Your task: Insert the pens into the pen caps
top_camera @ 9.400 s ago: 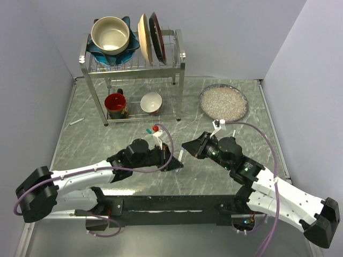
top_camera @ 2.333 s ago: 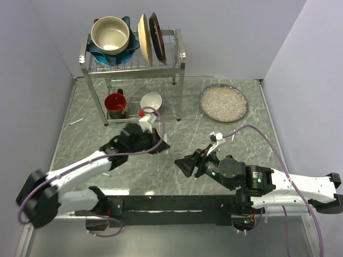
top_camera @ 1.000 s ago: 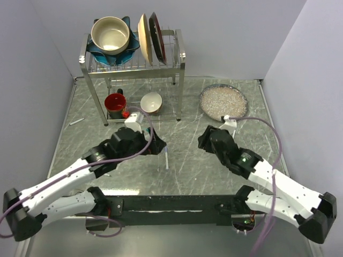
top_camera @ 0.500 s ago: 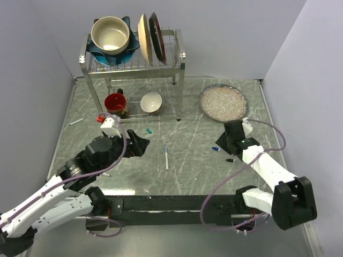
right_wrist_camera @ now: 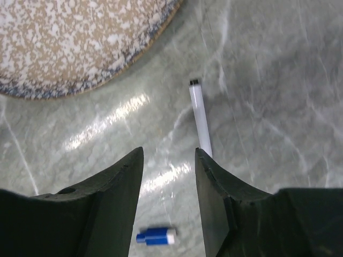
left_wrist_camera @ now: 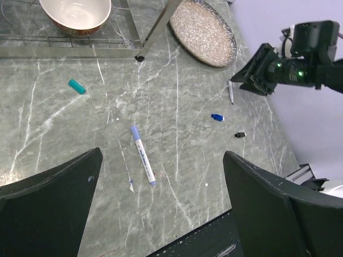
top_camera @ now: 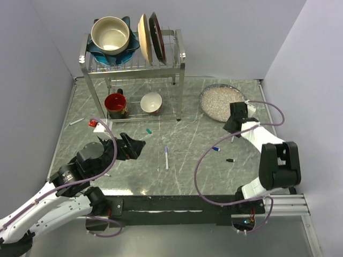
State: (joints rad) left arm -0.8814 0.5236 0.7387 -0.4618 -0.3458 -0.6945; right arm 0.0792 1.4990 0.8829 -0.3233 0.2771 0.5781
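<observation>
Left arm: the left gripper [top_camera: 134, 145] sits at the lower left of the top view, spread wide and released. In its own camera we see only two dark fingers [left_wrist_camera: 48, 209], cut off by the bottom corners.
Right arm: the right gripper [right_wrist_camera: 169, 152] hangs just below the speckled round plate [right_wrist_camera: 80, 43], jaws parted, grasping nothing.
Nearest pen: the black-ended white marker pen [right_wrist_camera: 200, 115] lies flat on the grey marble-patterned table [top_camera: 187, 171] just beyond the right gripper. Its lower end is hidden behind one finger.
Middle pen: the blue-tipped white marker pen [top_camera: 166, 158] lies at the centre of the frame, apart from both grippers.
Far left: a thin white stick [top_camera: 75, 122] lies near the table edge; we cannot make out its tip colour.
Caps: the short teal plastic cap [left_wrist_camera: 76, 86] lies below the wire dish rack [top_camera: 134, 64]. The short blue plastic cap [left_wrist_camera: 217, 117] and the tiny black plastic cap [left_wrist_camera: 240, 135] lie near each other, at centre right.
</observation>
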